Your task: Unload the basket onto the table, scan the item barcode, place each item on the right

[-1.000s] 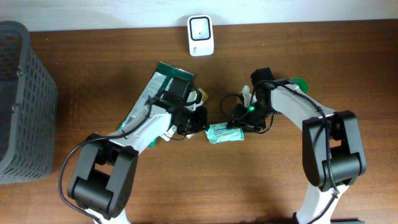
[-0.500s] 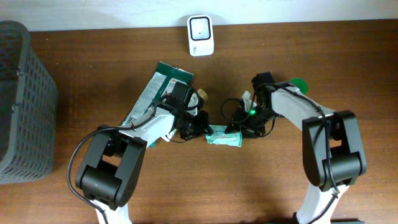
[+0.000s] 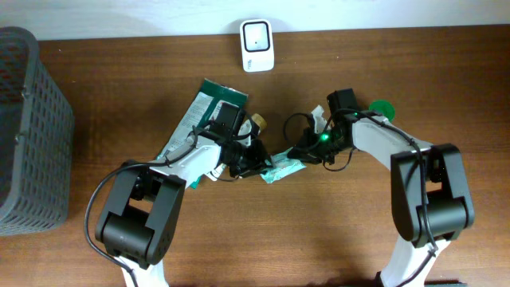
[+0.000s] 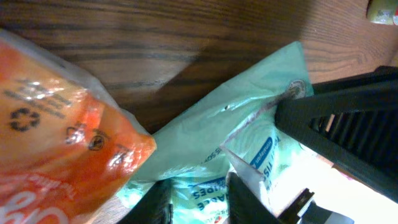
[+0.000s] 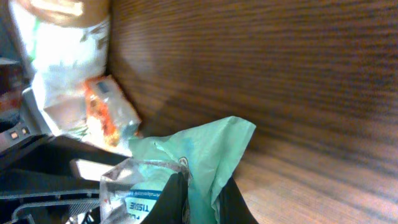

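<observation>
Dark, grained wood table [image 3: 335, 239] sits below me. At its middle, my right gripper [image 5: 202, 198] is pinched tight on the crinkly, mint-green plastic tissue packet [image 5: 205, 149]. My left gripper [image 4: 198, 202] stands partly open, one finger on each side of the packet's other end.

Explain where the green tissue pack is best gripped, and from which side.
I would take the green tissue pack by its right end, coming from the right. The pack is soft and thin, so its end pinches easily, and that end points at the right gripper, which is shut on it now.
</observation>
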`<move>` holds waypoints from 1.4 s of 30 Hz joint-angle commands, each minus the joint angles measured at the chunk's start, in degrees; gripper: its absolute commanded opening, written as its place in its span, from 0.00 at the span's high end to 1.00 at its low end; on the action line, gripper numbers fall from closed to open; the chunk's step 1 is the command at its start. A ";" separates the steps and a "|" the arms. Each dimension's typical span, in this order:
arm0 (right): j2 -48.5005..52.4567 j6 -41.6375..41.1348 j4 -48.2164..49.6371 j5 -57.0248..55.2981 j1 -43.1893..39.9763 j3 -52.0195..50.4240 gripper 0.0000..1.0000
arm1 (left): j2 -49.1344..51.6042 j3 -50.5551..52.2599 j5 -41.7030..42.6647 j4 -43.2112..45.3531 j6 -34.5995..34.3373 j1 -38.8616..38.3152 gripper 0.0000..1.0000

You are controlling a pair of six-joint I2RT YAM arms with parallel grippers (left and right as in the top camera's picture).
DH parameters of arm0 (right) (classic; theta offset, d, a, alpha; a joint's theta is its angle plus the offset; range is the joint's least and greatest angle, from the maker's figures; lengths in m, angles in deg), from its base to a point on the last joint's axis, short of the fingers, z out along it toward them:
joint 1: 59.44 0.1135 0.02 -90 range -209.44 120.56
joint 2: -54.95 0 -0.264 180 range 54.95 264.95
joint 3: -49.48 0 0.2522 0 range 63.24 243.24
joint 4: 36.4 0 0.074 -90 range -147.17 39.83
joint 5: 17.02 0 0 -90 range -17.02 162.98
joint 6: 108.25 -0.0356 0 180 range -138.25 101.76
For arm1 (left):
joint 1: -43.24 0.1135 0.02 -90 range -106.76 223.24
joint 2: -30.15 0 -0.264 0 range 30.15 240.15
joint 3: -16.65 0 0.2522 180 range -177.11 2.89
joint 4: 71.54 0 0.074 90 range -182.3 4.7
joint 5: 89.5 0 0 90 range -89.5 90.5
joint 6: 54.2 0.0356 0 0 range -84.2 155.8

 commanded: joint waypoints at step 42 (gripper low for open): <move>-5.66 17.40 -25.00 -36.04 20.70 22.97 0.53 | -24.87 -9.35 -22.82 -14.40 14.21 14.88 0.48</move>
